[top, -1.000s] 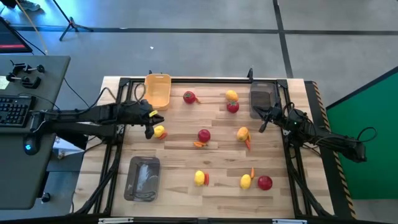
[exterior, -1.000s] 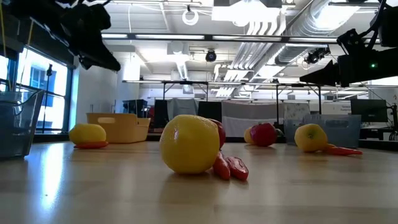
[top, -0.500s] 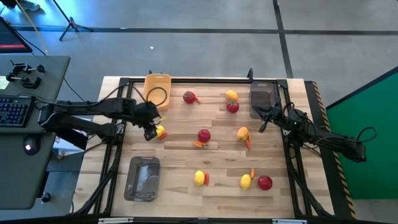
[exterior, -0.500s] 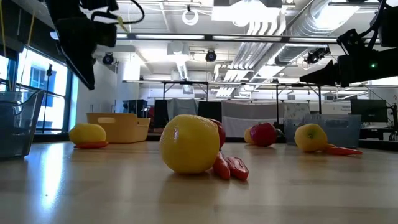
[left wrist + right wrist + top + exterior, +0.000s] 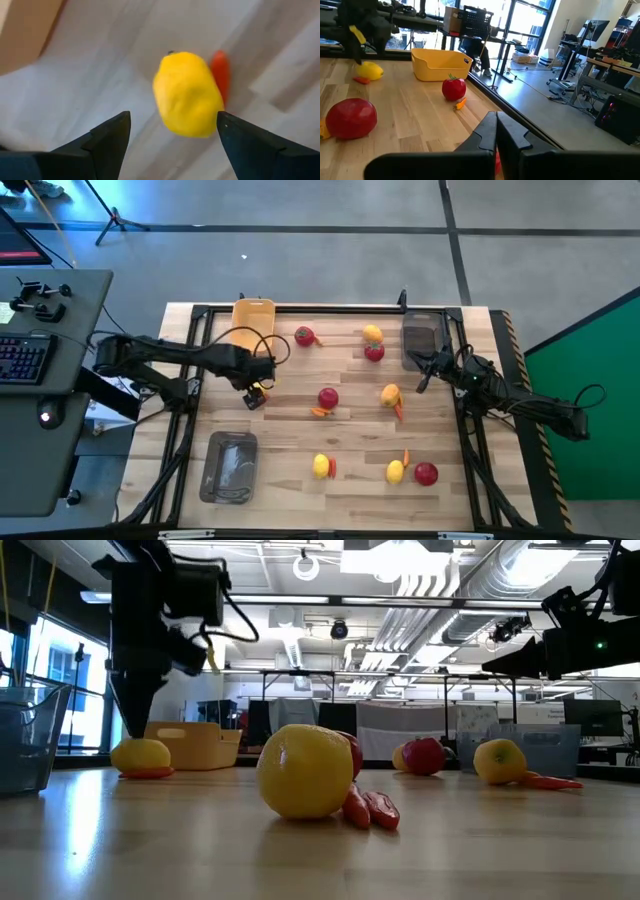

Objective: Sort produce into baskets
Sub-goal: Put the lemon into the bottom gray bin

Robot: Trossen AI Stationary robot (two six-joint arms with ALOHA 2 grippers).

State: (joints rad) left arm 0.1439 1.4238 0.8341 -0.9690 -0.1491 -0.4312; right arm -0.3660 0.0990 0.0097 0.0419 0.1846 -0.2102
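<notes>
My left gripper (image 5: pixel 172 117) points down, open, just above a yellow lemon (image 5: pixel 187 95) that rests on the table with an orange carrot piece (image 5: pixel 220 75) against it. One finger stands on either side of the lemon. In the high view the gripper (image 5: pixel 255 393) hides most of this lemon, which is near the yellow basket (image 5: pixel 253 325). The low view shows the fingertips (image 5: pixel 130 730) right over the lemon (image 5: pixel 140 755). My right gripper (image 5: pixel 495 132) is shut and holds nothing. It waits at the right (image 5: pixel 420 385), beside a dark tray (image 5: pixel 421 340).
A second dark tray (image 5: pixel 230 467) stands at the near left. Loose on the table lie red fruits (image 5: pixel 304 336) (image 5: pixel 328 398) (image 5: pixel 426 473), lemons (image 5: pixel 372 333) (image 5: pixel 390 393) (image 5: pixel 320 466) and small carrot pieces (image 5: pixel 406 457). A black frame borders the table.
My left gripper has tipped from reaching level to pointing down. It has come down over the lemon near the yellow basket. The lemon and the carrot piece beside it have stayed in place.
</notes>
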